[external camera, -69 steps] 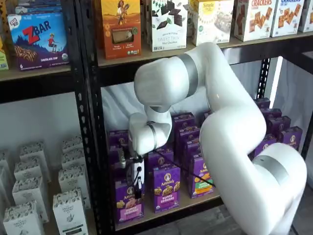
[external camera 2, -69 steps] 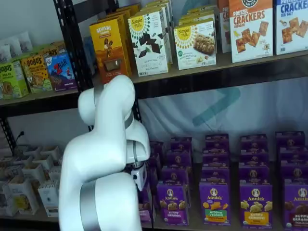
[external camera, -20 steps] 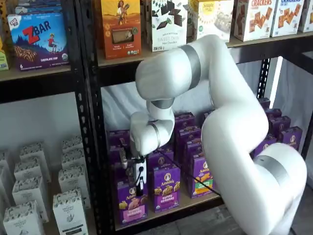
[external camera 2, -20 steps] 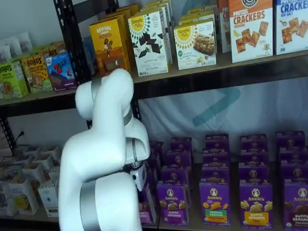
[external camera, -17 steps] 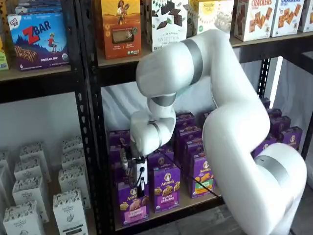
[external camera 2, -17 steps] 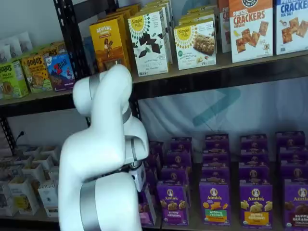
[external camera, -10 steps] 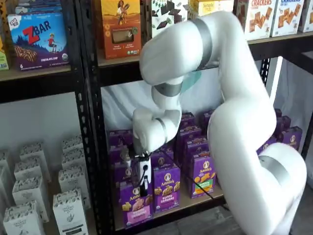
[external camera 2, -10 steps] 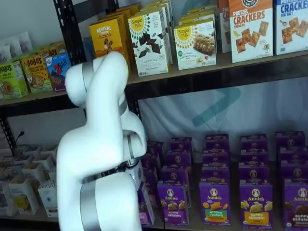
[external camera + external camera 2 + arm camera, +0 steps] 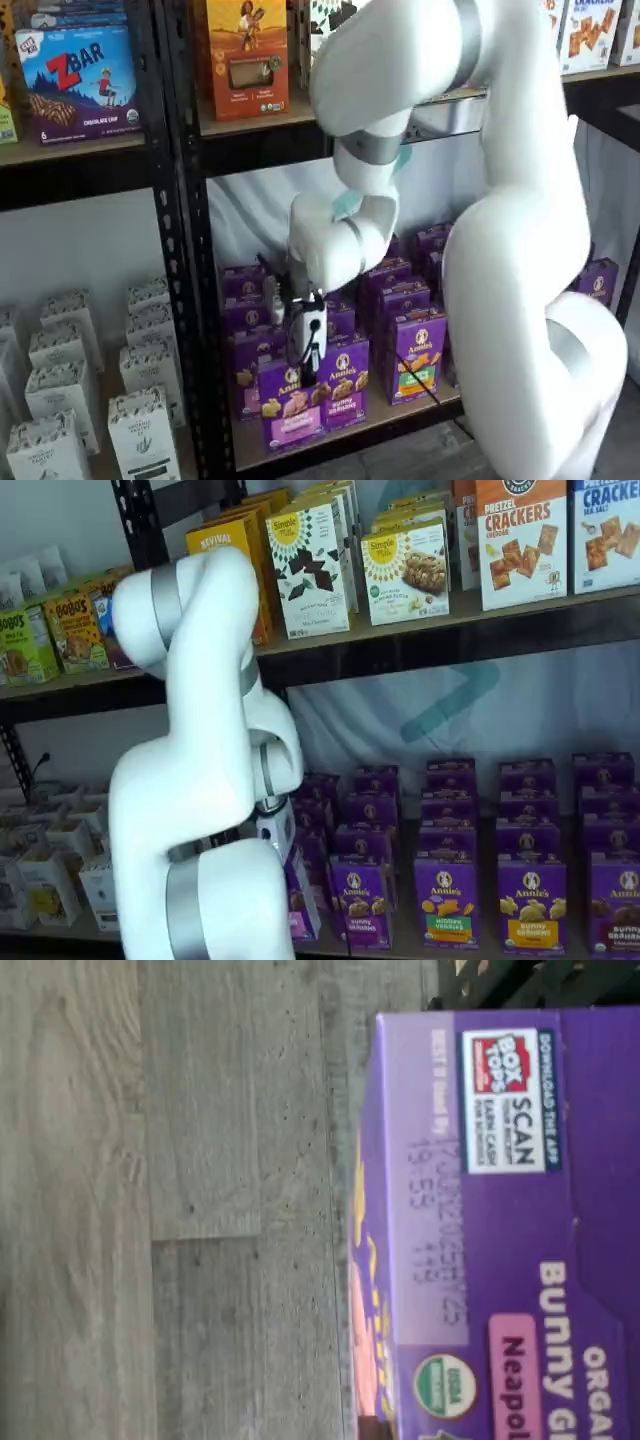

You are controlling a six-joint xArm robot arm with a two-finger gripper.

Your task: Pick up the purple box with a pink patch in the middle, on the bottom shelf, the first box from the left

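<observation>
1. Hanging from the gripper [image 9: 306, 352] in a shelf view, the purple box [image 9: 291, 404] is clamped between the black fingers at its top edge
2. The box sits at the front left of the bottom shelf [image 9: 330, 432], tilted, with its front face and pink band toward the camera; whether its base touches the board cannot be told
3. In both shelf views the box shows, though in one only a narrow edge of it [image 9: 303, 900] appears beside the white arm [image 9: 205, 770]
4. A neighbouring purple box [image 9: 345, 392] with a similar bunny logo stands just beside it, partly overlapped by it
5. Behind and to the side stand rows of further purple boxes [image 9: 415, 350] on the same board
6. The wrist view shows the top panel of the held box [image 9: 500, 1230] close up, with a printed date stamp, a red-and-white label and a pink patch
7. Grey wood-look floor [image 9: 170, 1200] lies beside the box in that view
8. An orange box [image 9: 246, 55] stands on the higher shelf above
</observation>
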